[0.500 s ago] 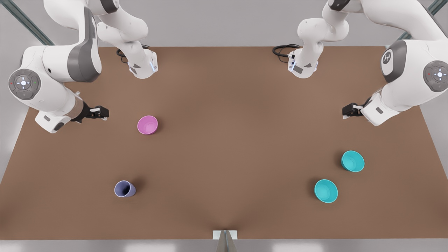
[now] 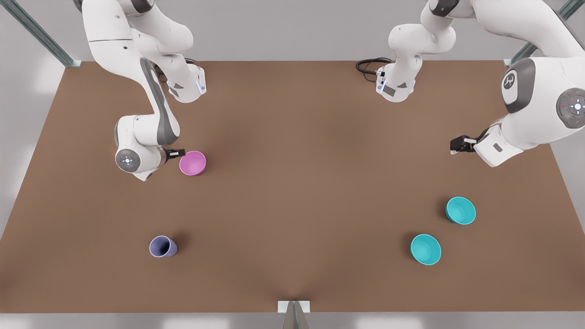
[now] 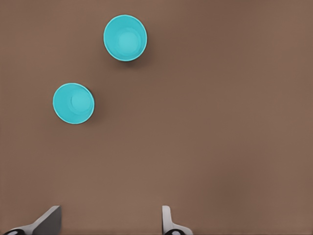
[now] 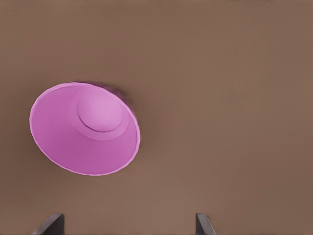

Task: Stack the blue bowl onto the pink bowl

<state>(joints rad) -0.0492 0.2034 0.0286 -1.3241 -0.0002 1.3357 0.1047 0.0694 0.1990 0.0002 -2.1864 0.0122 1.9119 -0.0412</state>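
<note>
Jaws of both grippers are seen spread and empty, right gripper (image 2: 182, 152) beside the pink bowl (image 2: 192, 163), left gripper (image 2: 454, 145) at twelve o'clock of the blue bowl (image 2: 460, 210); its twin may be mistaken for it.

Even, bright, diffuse overhead light; soft short shadows beside bowls; no glare; slightly soft render.

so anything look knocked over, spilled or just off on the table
Nothing stands out. The pink bowl, both teal bowls and the purplish cup sit upright and apart on the brown table. The right gripper is open beside the pink bowl; the left gripper is open, clear of the teal bowls.
</note>
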